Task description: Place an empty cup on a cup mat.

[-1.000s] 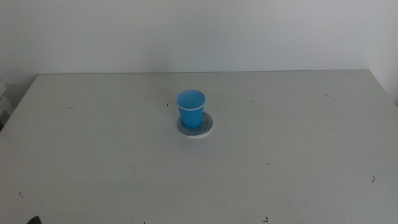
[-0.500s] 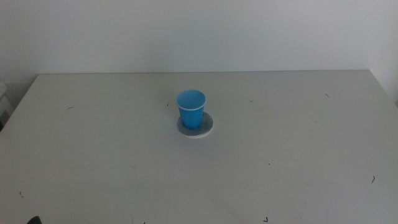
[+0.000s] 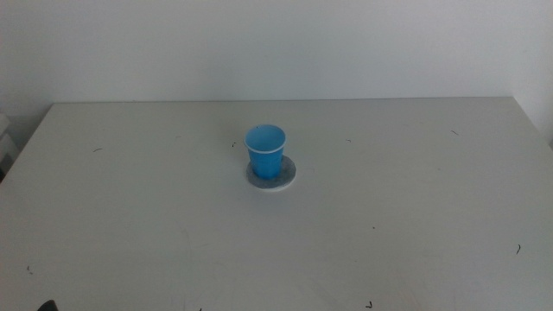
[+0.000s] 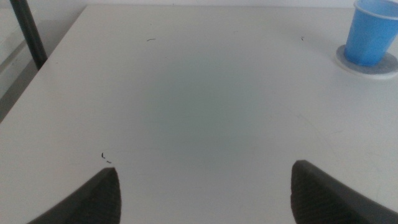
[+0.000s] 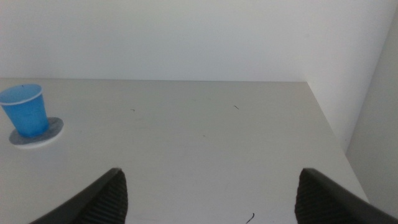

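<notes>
A bright blue cup (image 3: 265,150) stands upright on the round grey cup mat (image 3: 285,179) near the middle of the white table; its inside looks empty. The cup (image 4: 371,33) and mat (image 4: 385,68) also show far off in the left wrist view, and the cup (image 5: 25,111) and mat (image 5: 53,130) again in the right wrist view. My left gripper (image 4: 205,193) is open, well back from the cup with nothing between its jaws. My right gripper (image 5: 211,196) is open too, far from the cup. Only the tip of my left gripper's jaw shows in the middle view.
The white table (image 3: 389,199) carries only small dark specks. A pale wall rises behind its far edge. A dark pole (image 4: 28,31) stands off the table's edge in the left wrist view.
</notes>
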You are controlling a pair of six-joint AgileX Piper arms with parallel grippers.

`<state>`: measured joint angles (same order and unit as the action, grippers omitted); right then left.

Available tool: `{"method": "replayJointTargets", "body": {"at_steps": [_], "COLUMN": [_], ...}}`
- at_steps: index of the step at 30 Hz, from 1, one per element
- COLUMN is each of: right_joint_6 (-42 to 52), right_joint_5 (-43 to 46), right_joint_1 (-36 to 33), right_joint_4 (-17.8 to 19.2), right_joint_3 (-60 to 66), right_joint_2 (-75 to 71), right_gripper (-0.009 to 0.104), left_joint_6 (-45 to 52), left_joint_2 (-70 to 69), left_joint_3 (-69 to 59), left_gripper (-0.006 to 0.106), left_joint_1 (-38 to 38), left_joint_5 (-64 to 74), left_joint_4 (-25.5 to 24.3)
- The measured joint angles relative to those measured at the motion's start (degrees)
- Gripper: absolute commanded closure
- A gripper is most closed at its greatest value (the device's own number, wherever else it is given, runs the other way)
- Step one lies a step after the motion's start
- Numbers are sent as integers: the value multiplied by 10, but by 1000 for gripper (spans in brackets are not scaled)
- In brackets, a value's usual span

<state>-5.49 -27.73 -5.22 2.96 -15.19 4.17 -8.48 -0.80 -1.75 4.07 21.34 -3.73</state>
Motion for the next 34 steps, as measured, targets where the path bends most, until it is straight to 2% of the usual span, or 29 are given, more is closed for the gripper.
{"method": "replayJointTargets", "body": {"at_steps": [6, 9, 17, 34], "right_joint_6": [0, 0, 0, 0], "right_joint_5": [3, 4, 7, 107], "right_joint_1": [0, 0, 0, 0], "right_joint_4": [42, 51, 57, 60], "right_joint_3": [55, 69, 107, 168], "right_joint_2": [-48, -48, -49, -49], "right_gripper": [9, 9, 9, 9], "left_joint_6": [0, 0, 0, 0], "left_joint_2": [0, 0, 0, 0], "left_joint_3": [0, 0, 0, 0], "left_gripper": [-5, -5, -5, -5], "left_joint_1": [0, 0, 0, 0], "left_joint_5": [0, 0, 0, 0], "left_joint_4": [0, 0, 0, 0]}}
